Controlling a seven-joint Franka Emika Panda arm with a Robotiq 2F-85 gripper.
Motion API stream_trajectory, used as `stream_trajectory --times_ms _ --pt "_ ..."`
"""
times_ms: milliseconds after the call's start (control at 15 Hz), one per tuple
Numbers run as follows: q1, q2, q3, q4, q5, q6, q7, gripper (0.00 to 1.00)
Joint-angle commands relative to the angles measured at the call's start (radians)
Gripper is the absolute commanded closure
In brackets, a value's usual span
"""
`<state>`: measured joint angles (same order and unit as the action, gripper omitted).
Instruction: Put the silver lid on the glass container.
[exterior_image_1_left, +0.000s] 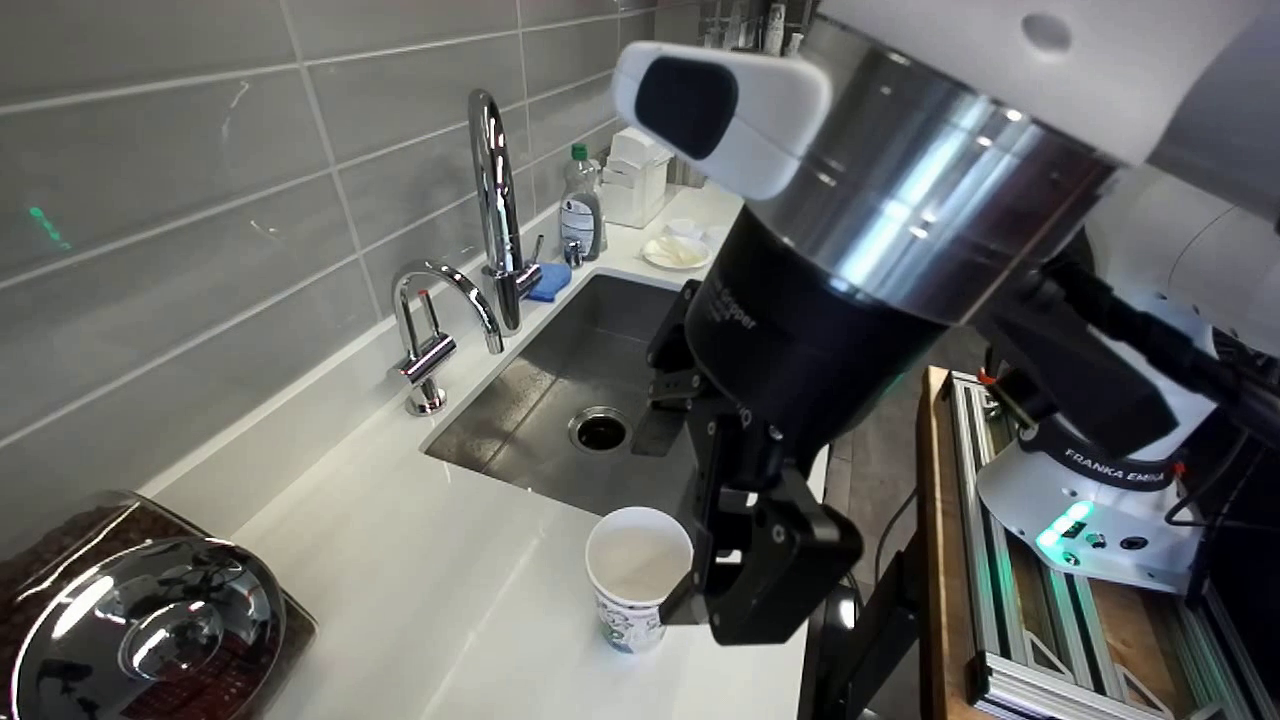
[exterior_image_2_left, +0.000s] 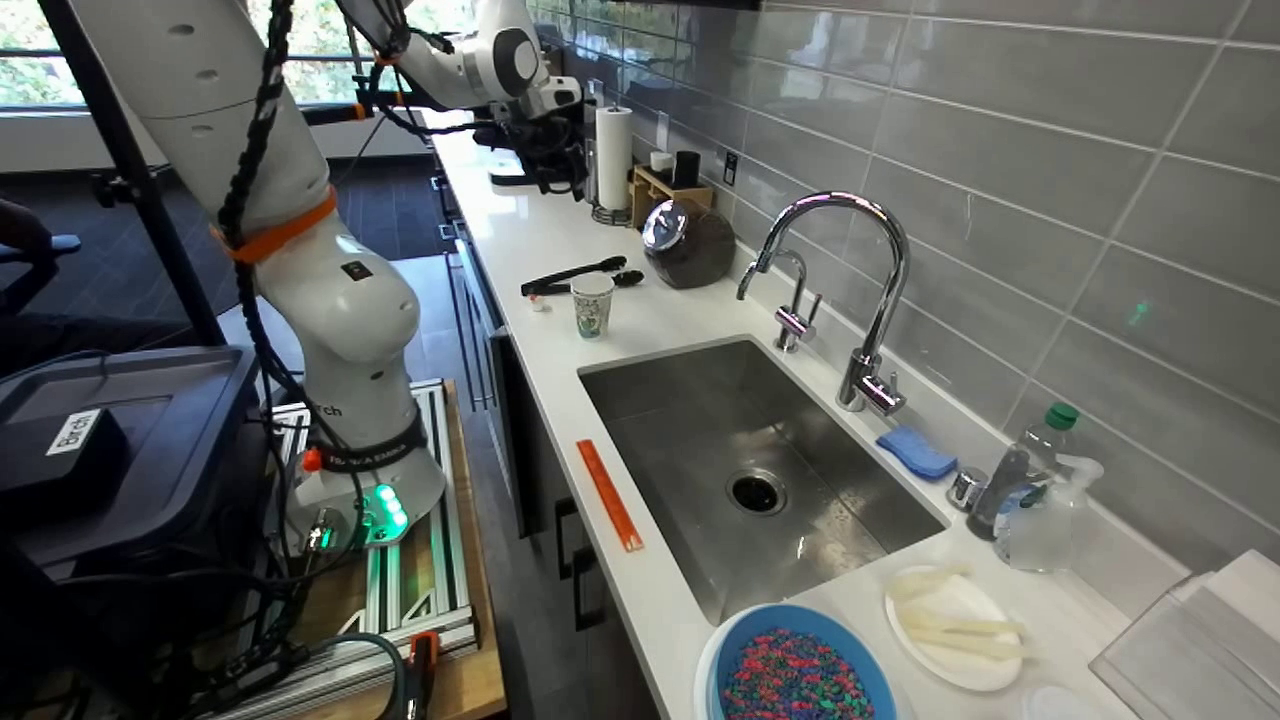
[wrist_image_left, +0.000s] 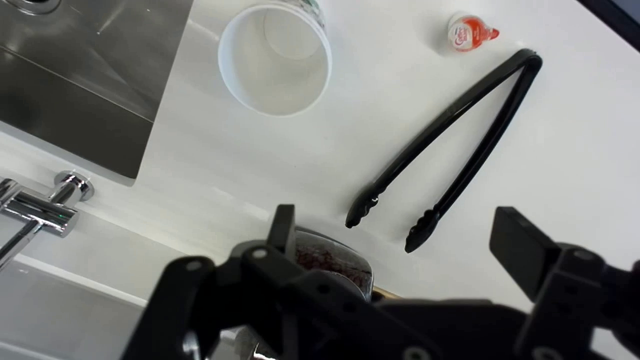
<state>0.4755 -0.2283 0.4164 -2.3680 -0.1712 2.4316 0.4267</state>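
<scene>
The silver lid (exterior_image_1_left: 150, 640) is round and shiny with a central knob. It rests tilted over the slanted mouth of the glass container (exterior_image_1_left: 60, 555), which has dark brown contents. In an exterior view the lid (exterior_image_2_left: 664, 226) covers the near upper face of the container (exterior_image_2_left: 708, 250); I cannot tell whether it is fully seated. My gripper (wrist_image_left: 400, 237) is open and empty, above the counter and apart from both. It also shows in the exterior views (exterior_image_1_left: 672, 520) (exterior_image_2_left: 568, 185). In the wrist view a finger hides much of the container (wrist_image_left: 330, 255).
A patterned paper cup (wrist_image_left: 275, 60) stands between the sink (exterior_image_2_left: 700, 540) and black tongs (wrist_image_left: 450, 145). A small creamer (wrist_image_left: 467, 34) lies near the tongs. Two faucets (exterior_image_2_left: 880, 320) rise behind the sink. A paper towel roll (exterior_image_2_left: 612, 155) and wooden rack (exterior_image_2_left: 660, 185) stand beyond the container.
</scene>
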Motion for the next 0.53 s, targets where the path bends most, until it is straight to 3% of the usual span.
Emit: stream_trajectory --times_ms 0,333,467 --pt "-0.017 -0.085 0.019 -0.050 0.078 -0.046 -0.035 0.00" --pt "-0.020 -0.145 0.025 -0.076 0.108 -0.074 -0.032 0.00" --pt "-0.034 -0.109 0.035 -0.048 0.090 -0.047 -0.025 0.00"
